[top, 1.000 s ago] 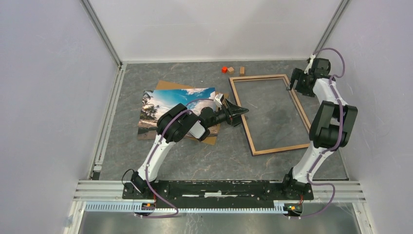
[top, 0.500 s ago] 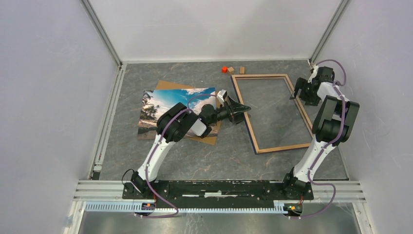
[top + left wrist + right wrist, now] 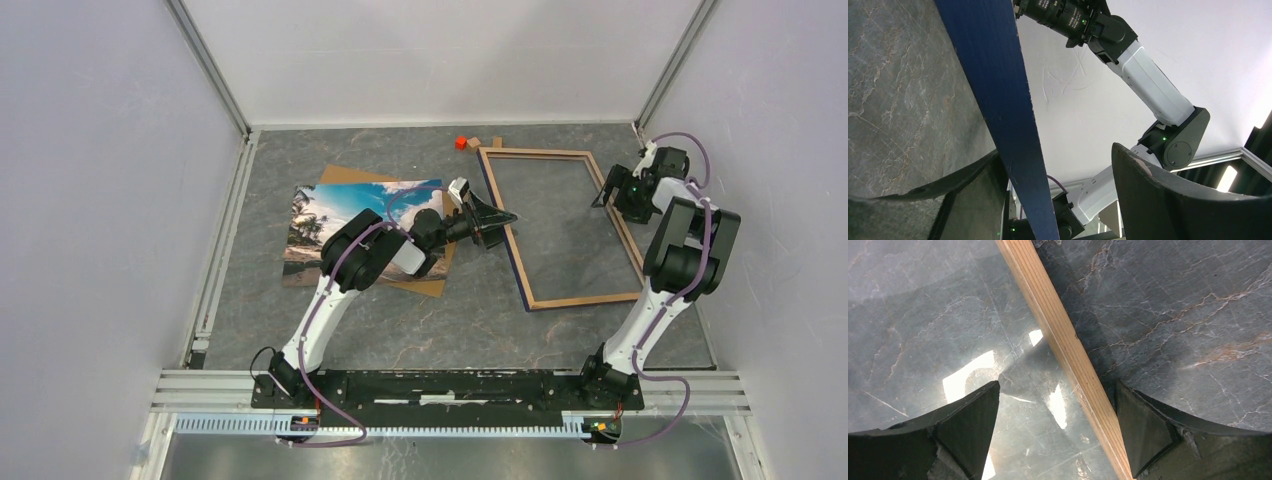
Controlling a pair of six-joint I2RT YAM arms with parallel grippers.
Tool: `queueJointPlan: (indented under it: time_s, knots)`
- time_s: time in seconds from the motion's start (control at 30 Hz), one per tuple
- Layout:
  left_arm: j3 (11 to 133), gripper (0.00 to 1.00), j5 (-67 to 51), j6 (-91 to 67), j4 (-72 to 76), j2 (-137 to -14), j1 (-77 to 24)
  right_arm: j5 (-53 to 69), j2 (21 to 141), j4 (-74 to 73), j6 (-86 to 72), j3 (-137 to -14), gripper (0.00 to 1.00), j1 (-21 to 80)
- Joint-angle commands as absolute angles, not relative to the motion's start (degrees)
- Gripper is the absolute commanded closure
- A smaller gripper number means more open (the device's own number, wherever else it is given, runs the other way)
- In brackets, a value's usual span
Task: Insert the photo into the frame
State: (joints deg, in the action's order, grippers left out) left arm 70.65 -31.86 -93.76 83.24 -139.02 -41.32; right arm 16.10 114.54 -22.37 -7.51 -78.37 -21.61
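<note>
The large thin-railed rectangular picture frame (image 3: 585, 298), light wood on top and dark blue beneath, lies on the right half of the grey marbled counter (image 3: 400, 330). Its long axis runs roughly from 12 to 6 o'clock, leaning a little toward 11 and 5.

The left gripper (image 3: 497, 218) is at the frame's 9 o'clock long rail. In the left wrist view the blue rail (image 3: 1003, 100) passes between spread jaws, lying against one finger and well clear of the other. That rail looks raised off the counter, since its blue face shows.

The right gripper (image 3: 608, 192) straddles the 3 o'clock rail. Its jaws are also spread, with the wooden rail (image 3: 1058, 335) running between them nearer the right-hand finger and not pinched.

The large glossy beach print (image 3: 335, 215) rests on a plain brown backing board (image 3: 432, 286) at 9 o'clock from the frame, well apart from the right arm and partly beneath the left arm.

The step in hand is probably tipping the frame over. Fetching the print afterwards would fall to the left arm.
</note>
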Motion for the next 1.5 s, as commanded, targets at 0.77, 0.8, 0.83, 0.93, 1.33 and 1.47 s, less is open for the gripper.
queueJointPlan:
  time_s: [0.77,0.8,0.83,0.93,1.33,1.47]
  knots:
    - [68.4,0.05,-27.8,-99.0,81.4,-133.1,-40.9,22.7,109.4,-18.9,-9.7,-75.7,0.11,-24.4]
    - [69.5,0.07,-28.4,-97.9,80.2,-132.3,-41.0,22.8,109.3,-18.9,-9.7,-75.7,0.11,-24.5]
    - [70.4,0.08,-29.1,-96.5,78.9,-131.2,-41.0,22.7,109.2,-18.9,-9.7,-75.6,0.11,-24.4]
    - [69.0,0.12,-29.7,-91.2,79.3,-126.5,-41.5,22.6,109.0,-19.1,-9.7,-75.6,0.11,-24.4]
    - [65.0,0.30,-27.1,-94.0,79.3,-130.6,-41.0,14.2,101.3,-22.3,-9.1,-75.3,0.11,-20.6]
    - [64.6,0.32,-27.4,-91.1,73.5,-128.6,-41.0,10.3,94.7,-24.5,-9.0,-74.2,0.11,-13.8]
